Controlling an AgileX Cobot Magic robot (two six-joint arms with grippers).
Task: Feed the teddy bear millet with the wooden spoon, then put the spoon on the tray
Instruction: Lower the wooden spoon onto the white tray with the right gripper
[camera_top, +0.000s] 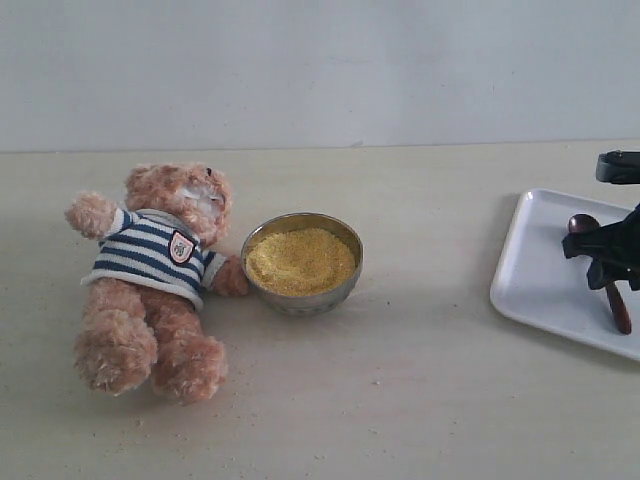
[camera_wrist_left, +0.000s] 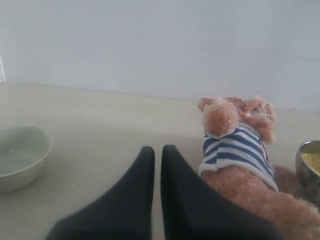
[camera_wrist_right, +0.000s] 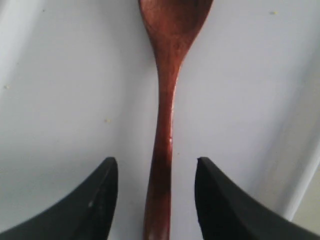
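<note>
Two grippers, one spoon: toward the left edge of the desk (camera_top: 420, 400) the teddy bear (camera_top: 150, 275) lies on its back in its striped shirt, one paw touching the metal bowl (camera_top: 305, 302) just beside it. The bowl is heaped with millet (camera_top: 300, 260). The left gripper (camera_wrist_left: 157, 150) does not show in the exterior view. Its own wrist camera shows its fingers pressed together on nothing, well above the desk near the bear's legs, with a pale bowl (camera_wrist_left: 30, 167) well apart from the toy.

The middle of the desk is bare apart from a few stray specks. At the right edge sits the white tray (camera_top: 540, 270), and the wooden spoon (camera_top: 583, 223) lies flat on it, its bowl toward the far rim. The right gripper (camera_wrist_right: 155, 165) hangs directly over the handle. Its jaws stand apart, one on each side of the wood, with white tray showing in both gaps, so nothing is gripped.

The spoon looks empty, and a few yellow grains dot the tray around it. That might suggest the feeding is done and the spoon delivered, but the right gripper is about to close on the handle. The pictures alone cannot show whether the spoon is about to be lifted for its first scoop. No millet can be made out on the bear's muzzle.
</note>
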